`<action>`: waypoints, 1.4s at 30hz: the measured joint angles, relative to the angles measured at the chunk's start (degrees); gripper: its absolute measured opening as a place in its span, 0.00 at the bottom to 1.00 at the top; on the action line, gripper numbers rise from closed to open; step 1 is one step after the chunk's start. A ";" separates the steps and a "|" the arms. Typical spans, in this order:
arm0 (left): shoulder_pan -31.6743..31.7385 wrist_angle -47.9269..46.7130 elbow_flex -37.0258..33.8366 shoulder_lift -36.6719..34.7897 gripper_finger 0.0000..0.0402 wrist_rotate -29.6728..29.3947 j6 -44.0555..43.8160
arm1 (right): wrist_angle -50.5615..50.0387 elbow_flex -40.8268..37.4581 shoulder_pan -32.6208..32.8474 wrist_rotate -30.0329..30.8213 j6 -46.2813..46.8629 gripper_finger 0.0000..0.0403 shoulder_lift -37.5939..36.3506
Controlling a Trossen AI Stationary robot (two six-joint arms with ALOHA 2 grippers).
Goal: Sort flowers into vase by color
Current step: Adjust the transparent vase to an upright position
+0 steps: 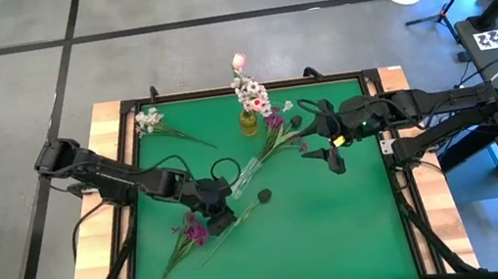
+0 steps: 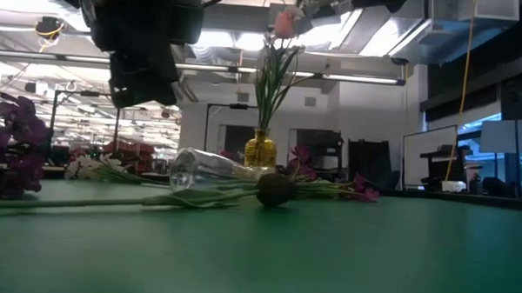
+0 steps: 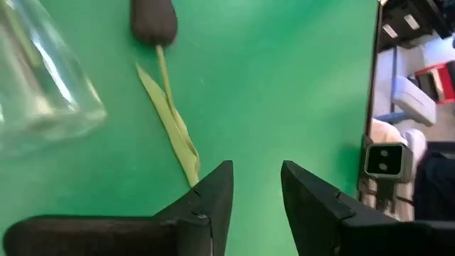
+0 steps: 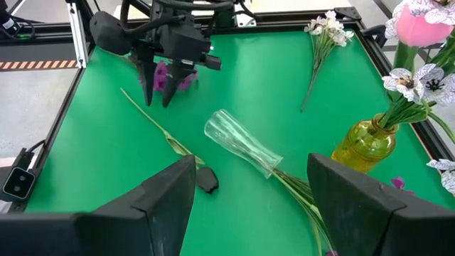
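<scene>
A dark bloom (image 1: 264, 197) on a thin green stem (image 3: 170, 107) lies flat on the green table. My left gripper (image 3: 256, 181) hangs open just above the stem's lower part, near the leaf's end, with nothing between its fingers. A clear glass vase (image 1: 246, 172) lies on its side beside the bloom, with stems of purple flowers (image 1: 276, 121) in its mouth. A yellow vase (image 1: 247, 122) stands upright at the far middle and holds pink and white flowers. My right gripper (image 1: 333, 159) hovers open over the table's right half.
A magenta sprig (image 1: 194, 232) lies near my left gripper toward the near left. A white sprig (image 1: 149, 122) lies at the far left corner. The table's raised black frame (image 1: 387, 139) runs round the mat. The near right part of the mat is bare.
</scene>
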 joint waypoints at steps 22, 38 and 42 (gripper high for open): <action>10.84 -9.06 14.38 12.22 0.58 -20.42 24.50 | 0.00 0.00 0.00 -0.03 -0.01 0.67 0.00; 17.51 -8.39 17.27 16.20 0.61 -18.72 27.28 | -0.01 0.00 0.00 -0.04 -0.08 0.67 0.00; 17.43 -8.22 17.27 16.20 0.61 -18.09 26.81 | 0.05 0.00 0.00 0.01 -0.07 0.67 0.02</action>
